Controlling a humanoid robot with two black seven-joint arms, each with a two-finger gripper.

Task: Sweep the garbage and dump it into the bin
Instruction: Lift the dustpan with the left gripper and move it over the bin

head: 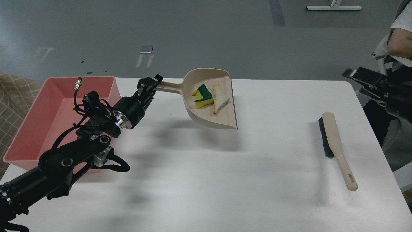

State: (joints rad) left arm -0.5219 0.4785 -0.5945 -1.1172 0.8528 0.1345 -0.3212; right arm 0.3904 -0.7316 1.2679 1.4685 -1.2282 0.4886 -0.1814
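My left gripper (149, 86) is shut on the handle of the beige dustpan (209, 112) and holds it lifted above the table, right of the bin. The garbage lies in the pan: a yellow sponge piece with green backing (202, 96) and a white bread slice with brown crust (220, 98), side by side. The pink bin (38, 122) stands at the table's left edge, and I see nothing inside it. My right gripper (355, 82) is open and empty, raised off the table's far right corner.
A beige hand brush with black bristles (334, 141) lies on the white table (206, 180) at the right. A seated person (400, 42) and a chair are beyond the right edge. Checked cloth (13, 93) lies left of the bin.
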